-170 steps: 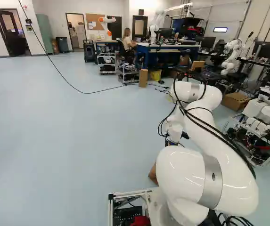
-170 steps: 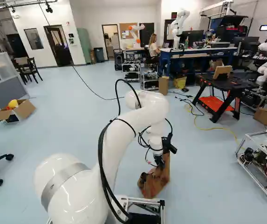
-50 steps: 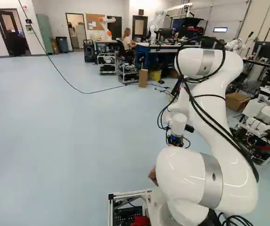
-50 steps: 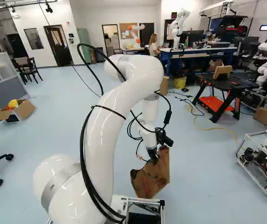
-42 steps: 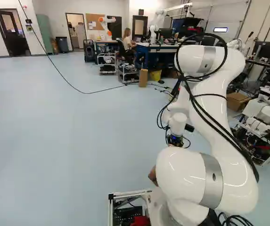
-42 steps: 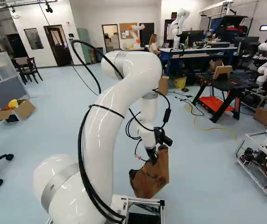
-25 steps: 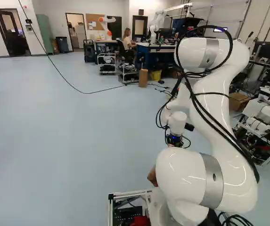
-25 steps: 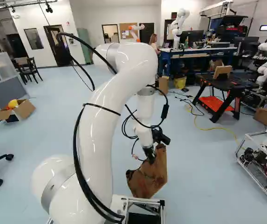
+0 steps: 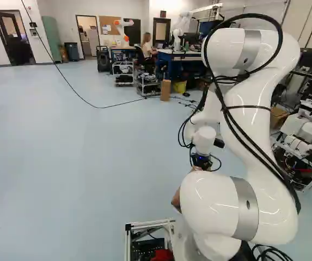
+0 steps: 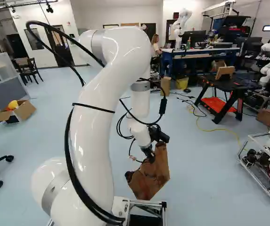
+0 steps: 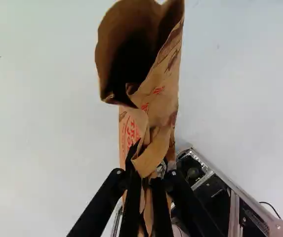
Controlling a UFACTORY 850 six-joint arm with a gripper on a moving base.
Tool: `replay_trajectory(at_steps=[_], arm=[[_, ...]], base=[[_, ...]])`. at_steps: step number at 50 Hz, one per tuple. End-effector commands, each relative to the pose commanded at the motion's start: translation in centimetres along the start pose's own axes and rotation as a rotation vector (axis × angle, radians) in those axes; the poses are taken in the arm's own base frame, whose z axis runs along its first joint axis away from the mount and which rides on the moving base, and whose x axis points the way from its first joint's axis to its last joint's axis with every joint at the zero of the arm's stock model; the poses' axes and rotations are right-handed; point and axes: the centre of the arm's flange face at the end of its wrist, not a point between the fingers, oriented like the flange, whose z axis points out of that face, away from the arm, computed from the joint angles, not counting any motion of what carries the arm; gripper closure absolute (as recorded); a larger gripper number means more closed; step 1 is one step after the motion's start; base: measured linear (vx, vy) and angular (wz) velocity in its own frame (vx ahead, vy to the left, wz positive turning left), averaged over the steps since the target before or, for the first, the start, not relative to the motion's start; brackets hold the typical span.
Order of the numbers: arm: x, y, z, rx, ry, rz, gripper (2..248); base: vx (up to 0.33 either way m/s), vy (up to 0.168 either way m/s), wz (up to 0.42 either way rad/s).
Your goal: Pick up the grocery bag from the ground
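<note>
Hanging from the gripper, the grocery bag looks to be clear of the floor, though its lowest edge cannot be judged for certain. The two fingers are closed in on a crumpled fold of brown paper near the mouth, pinching it from both sides. The mouth gapes ahead of them, dark inside, and the body droops at a tilt in the right base view, close to the metal frame of the base.

The pick-up itself seems nearly done; what remains is to lift a little more and hold steady. The grip is the weak point — one gathered fold bears everything, off to one side, so a jerk or hidden weight could tear the paper or let it slide out. The tilt could also spill whatever is inside, which the shadow hides. Swinging toward the base might snag the bag on a corner of the frame, and the loose cables beside the wrist could catch too — slow, straight lifting is the safer choice.
</note>
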Motion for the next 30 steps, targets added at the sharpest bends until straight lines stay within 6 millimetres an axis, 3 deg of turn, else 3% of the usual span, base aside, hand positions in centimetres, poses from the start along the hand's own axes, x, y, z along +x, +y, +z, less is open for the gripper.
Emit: replay_trajectory(at_steps=[30], arm=[[-3.4, 0.3, -5.3, 0.026, 0.058, -0.047, 227]], base=[[0.000, 0.000, 0.000]])
